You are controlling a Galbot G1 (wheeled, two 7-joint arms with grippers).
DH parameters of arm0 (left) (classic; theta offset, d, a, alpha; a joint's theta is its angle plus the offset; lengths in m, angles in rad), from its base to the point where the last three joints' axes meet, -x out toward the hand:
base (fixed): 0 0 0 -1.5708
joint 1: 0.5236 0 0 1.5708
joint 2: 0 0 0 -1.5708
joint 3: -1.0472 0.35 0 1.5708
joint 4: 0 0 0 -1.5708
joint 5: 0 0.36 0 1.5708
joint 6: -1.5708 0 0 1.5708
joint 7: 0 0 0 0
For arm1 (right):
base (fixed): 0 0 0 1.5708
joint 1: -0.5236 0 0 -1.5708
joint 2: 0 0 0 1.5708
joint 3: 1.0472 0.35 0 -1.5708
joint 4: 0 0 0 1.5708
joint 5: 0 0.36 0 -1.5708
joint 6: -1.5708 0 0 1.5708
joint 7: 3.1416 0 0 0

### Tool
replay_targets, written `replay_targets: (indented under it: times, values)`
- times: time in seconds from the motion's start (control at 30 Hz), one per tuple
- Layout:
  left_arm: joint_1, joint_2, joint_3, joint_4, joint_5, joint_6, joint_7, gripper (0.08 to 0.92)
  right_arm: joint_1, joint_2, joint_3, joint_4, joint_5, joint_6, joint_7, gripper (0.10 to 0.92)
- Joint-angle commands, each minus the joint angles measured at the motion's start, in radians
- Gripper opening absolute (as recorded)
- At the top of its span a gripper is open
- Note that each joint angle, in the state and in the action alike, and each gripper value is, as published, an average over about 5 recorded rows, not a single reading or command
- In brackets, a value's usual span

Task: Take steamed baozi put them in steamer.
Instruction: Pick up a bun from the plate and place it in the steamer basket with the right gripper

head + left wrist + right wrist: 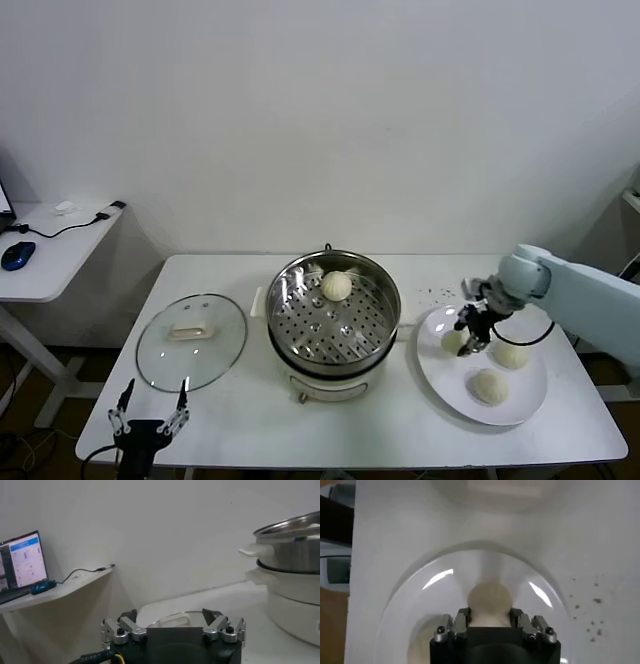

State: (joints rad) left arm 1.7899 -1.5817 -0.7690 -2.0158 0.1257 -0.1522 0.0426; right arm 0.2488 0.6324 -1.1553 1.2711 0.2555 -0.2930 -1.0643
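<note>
The right tool (490, 622) hides the lower half of 1 baozi (490, 599).

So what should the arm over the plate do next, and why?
Probably lift straight up. The right gripper is shut on a baozi on the white plate, and the steamer with one bun inside sits to its left.
</note>
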Motion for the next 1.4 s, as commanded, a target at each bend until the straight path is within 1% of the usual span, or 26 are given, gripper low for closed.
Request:
replay_targets:
  times: [0.03, 0.17, 0.33, 0.5, 0.73, 0.97, 1.2, 1.4]
  values:
    - [0.005, -0.001, 0.007, -0.009, 0.006, 0.003, 0.001, 0.823, 0.422, 0.012, -0.238, 0.015, 0.219, 0.007, -0.025, 0.527]
    - [0.009, -0.002, 0.014, -0.017, 0.012, 0.005, 0.002, 0.823, 0.638, 0.142, -0.374, -0.032, 0.372, 0.011, -0.029, 0.526]
    - [0.014, -0.001, 0.023, -0.017, 0.018, 0.003, 0.002, 0.823, 0.73, 0.309, -0.434, -0.087, 0.508, -0.004, -0.031, 0.526]
    - [0.014, 0.003, 0.028, -0.004, 0.019, -0.002, 0.001, 0.823, 0.694, 0.451, -0.408, -0.103, 0.584, -0.048, 0.01, 0.524]
    - [0.019, 0.013, 0.027, 0.011, 0.016, -0.012, -0.001, 0.823, 0.568, 0.636, -0.351, -0.101, 0.631, -0.133, 0.101, 0.524]
    - [0.016, 0.009, 0.019, 0.006, 0.011, -0.004, -0.002, 0.823, 0.445, 0.706, -0.35, -0.082, 0.634, -0.181, 0.186, 0.522]
    - [0.015, 0.004, 0.024, 0.004, 0.007, 0.0, -0.002, 0.823, 0.386, 0.711, -0.396, -0.059, 0.618, -0.191, 0.212, 0.526]
    - [0.001, -0.008, 0.024, -0.012, 0.001, 0.018, 0.001, 0.823, 0.333, 0.728, -0.407, -0.08, 0.608, -0.197, 0.235, 0.526]
